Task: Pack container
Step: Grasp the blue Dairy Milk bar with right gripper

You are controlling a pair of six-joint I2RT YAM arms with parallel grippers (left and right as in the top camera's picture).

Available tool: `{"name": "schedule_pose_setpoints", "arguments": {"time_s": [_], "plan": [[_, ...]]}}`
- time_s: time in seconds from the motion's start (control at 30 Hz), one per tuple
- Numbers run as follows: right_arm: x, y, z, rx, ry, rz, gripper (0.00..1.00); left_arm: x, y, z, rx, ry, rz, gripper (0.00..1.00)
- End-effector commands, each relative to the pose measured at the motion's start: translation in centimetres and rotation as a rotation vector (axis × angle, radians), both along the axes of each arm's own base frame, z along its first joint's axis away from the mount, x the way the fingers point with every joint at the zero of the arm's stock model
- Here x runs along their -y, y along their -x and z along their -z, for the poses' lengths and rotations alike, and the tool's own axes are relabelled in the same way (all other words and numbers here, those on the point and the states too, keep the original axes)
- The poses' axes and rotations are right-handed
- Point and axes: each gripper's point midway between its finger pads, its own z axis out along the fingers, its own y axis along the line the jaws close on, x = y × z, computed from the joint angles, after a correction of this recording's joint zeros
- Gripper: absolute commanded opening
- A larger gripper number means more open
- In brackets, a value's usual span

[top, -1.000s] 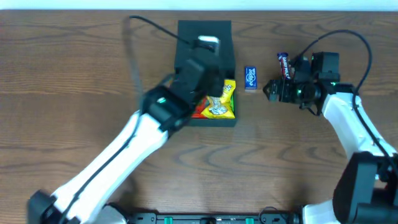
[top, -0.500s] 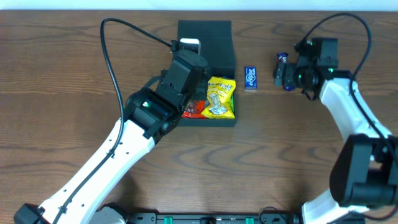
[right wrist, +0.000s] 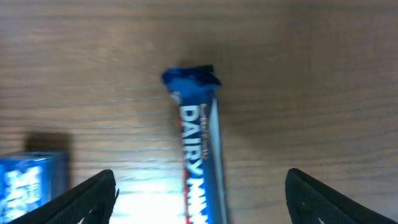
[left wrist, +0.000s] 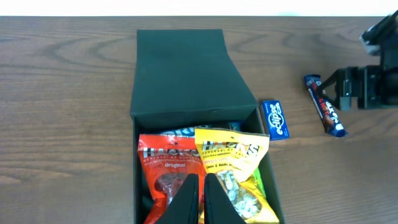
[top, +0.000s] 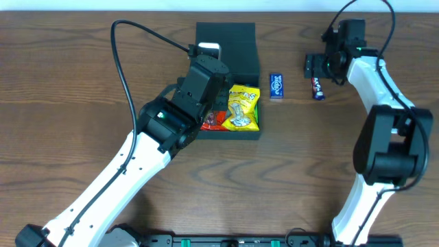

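You have the wooden table (top: 68, 82) with the container (top: 226, 44) near the middle of its far edge. It is a dark teal-green square box, matte and plain, with its flap lid open and hinged on the far side. Your left gripper (left wrist: 200, 193) hangs over the box's near side, fingers pressed together on nothing. Your right gripper (right wrist: 199, 199), toward the far right corner, is spread wide over a Dairy Milk bar (right wrist: 199, 143). Inside the box lie a yellow packet (left wrist: 233, 168) and a red packet (left wrist: 165, 171), side by side. A small blue packet (top: 276, 86) lies between box and bar.
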Motion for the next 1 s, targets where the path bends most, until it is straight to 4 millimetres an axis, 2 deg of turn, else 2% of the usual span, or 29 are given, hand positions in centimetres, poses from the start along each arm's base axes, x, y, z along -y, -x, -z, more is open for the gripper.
{"name": "schedule_pose_setpoints", "arguments": {"time_s": [0.0,0.37,0.47,0.63,0.77,0.83,0.97], "plan": [[1.2,-0.8,0.1,0.015,0.029,-0.017,0.85,-0.4,-0.2,-0.1,0.012,-0.023,-0.005,0.07],[0.5,-0.4,3.8,-0.048,0.031,-0.063,0.83,-0.4,-0.3,-0.1,0.013,-0.022,-0.005,0.09],[-0.1,-0.1,4.7,-0.07,0.009,-0.078,0.79,-0.4,-0.3,-0.1,0.013,-0.022,-0.006,0.09],[-0.5,0.8,5.9,-0.116,0.0,-0.084,0.59,-0.4,-0.3,-0.1,0.013,-0.022,-0.006,0.09],[-0.6,1.2,6.2,-0.135,-0.002,-0.086,0.43,-0.5,-0.3,-0.1,0.015,-0.026,-0.01,0.09],[-0.7,1.5,6.3,-0.148,-0.004,-0.086,0.33,-1.0,-0.5,-0.3,0.029,-0.042,-0.035,0.09],[-0.7,2.0,6.4,-0.17,-0.006,-0.086,0.22,-2.3,-0.7,-1.3,0.073,-0.071,-0.088,0.08]]}}
